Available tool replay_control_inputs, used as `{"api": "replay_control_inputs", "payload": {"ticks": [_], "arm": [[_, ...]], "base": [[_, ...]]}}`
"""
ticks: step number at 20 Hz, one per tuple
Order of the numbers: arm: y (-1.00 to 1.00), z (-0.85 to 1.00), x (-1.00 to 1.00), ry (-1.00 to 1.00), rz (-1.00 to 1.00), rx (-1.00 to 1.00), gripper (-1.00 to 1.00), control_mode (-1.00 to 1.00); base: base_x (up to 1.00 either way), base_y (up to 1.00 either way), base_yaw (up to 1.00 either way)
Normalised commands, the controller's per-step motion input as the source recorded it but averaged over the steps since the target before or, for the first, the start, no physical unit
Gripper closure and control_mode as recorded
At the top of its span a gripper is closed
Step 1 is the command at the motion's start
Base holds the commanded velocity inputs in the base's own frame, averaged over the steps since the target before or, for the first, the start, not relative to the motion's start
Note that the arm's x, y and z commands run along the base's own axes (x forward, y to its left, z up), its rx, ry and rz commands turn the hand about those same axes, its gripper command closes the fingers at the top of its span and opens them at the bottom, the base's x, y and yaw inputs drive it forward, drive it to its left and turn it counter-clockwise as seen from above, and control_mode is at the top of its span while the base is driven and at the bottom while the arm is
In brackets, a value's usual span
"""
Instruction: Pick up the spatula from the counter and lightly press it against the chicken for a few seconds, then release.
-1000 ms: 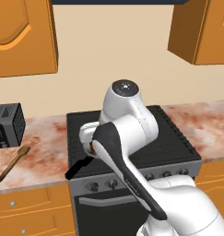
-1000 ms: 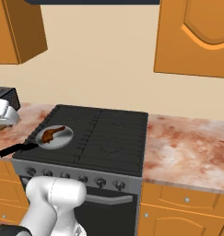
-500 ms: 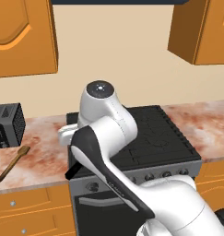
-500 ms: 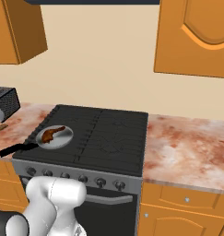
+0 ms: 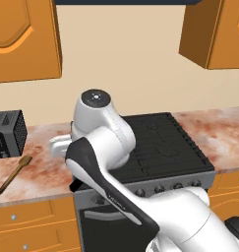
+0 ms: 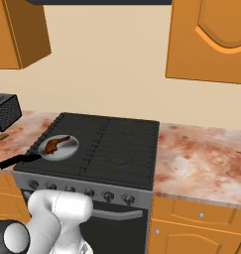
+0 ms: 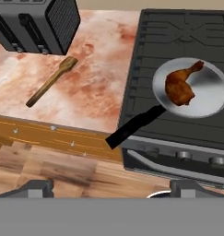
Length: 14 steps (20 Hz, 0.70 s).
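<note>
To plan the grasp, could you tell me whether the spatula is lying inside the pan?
No, the spatula lies on the counter near the toaster, apart from the pan.

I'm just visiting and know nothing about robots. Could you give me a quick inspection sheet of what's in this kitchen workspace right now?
Surface: reddish marbled counter with a black stove set into it.
Job's things: wooden spatula lying flat on the counter, between the toaster and the stove; chicken leg in a pan on the stove, with the pan's black handle pointing out over the stove's front edge.
Clutter: dark toaster on the counter, just beyond the spatula.
Grippers: gripper open, fingers wide apart and empty, not yet at the spatula.
Cables: nothing seen.
Surroundings: orange cabinets above and below the counter, beige wall behind.
</note>
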Motion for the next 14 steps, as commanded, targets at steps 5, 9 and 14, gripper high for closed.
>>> {"api": "replay_control_inputs", "payload": {"ticks": [5, 9, 14], "arm": [[0.26, -0.22, 0.00, 0.00, 0.00, 0.10, -1.00, -1.00], [0.37, -0.03, 0.00, 0.00, 0.00, 0.03, -1.00, -1.00], [0.34, 0.00, 0.00, 0.00, 0.00, 0.00, -1.00, -1.00]], "base": [[0.00, 0.00, 0.00], [0.00, 0.00, 0.00], [0.00, 0.00, 0.00]]}}
